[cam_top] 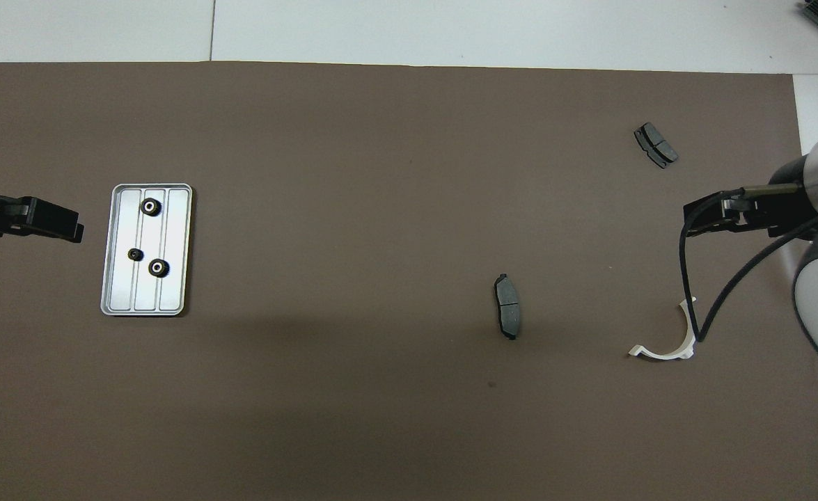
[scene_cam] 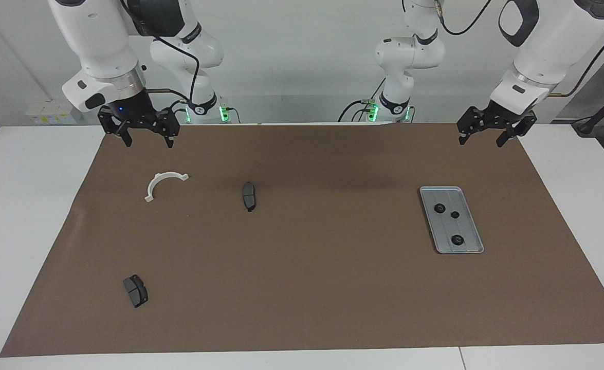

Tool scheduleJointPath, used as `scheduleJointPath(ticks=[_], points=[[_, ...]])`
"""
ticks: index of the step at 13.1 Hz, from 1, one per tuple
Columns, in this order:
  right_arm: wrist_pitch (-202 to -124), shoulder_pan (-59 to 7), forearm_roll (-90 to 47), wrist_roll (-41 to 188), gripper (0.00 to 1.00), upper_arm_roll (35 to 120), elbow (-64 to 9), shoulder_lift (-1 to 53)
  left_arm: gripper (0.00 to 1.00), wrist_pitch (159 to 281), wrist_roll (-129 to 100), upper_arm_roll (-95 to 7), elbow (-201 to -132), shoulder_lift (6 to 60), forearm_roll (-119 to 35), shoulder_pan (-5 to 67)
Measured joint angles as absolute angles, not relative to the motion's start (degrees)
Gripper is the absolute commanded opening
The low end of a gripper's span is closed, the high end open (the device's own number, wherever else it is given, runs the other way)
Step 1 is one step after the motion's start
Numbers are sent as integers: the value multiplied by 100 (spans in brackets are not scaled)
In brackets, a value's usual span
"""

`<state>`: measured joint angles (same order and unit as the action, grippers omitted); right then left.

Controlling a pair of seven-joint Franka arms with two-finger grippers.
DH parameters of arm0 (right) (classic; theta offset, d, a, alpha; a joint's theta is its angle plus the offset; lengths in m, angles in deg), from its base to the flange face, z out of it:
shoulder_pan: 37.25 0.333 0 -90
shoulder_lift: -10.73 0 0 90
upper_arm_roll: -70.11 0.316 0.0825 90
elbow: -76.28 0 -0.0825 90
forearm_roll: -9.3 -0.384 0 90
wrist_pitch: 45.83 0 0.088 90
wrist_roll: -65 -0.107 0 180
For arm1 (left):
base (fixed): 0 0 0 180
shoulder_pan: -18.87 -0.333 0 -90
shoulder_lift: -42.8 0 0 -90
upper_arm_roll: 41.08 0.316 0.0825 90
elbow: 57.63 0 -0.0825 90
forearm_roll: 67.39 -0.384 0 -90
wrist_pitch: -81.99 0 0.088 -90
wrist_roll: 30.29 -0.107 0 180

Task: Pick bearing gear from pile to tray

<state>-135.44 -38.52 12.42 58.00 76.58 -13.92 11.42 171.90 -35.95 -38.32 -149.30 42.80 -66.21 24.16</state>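
Observation:
The silver tray [scene_cam: 448,228] [cam_top: 145,296] lies on the brown mat toward the left arm's end. In it lie three black bearing gears [scene_cam: 439,208] [scene_cam: 455,214] [scene_cam: 457,239], seen from overhead as ringed discs [cam_top: 150,206] [cam_top: 133,255] [cam_top: 159,267]. My left gripper [scene_cam: 484,137] [cam_top: 74,228] hangs open and empty, high above the tray. My right gripper [scene_cam: 147,141] [cam_top: 690,223] waits open and empty above the mat, over a spot close to the white bracket [scene_cam: 170,175] [cam_top: 659,355].
Of the pile, one dark brake pad [scene_cam: 249,196] [cam_top: 508,306] lies mid-mat. A second pad [scene_cam: 135,291] [cam_top: 655,145] lies farther from the robots at the right arm's end. A black cable from the right arm dangles over the bracket in the overhead view.

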Motion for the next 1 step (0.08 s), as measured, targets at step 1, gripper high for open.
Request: scheduleJointPath(ticks=[1], points=[[-13544,-3852,1243,5800,100,7658,-1393,1142,100,17190,-3595,-3832,-14929,4278,-6621,2412]])
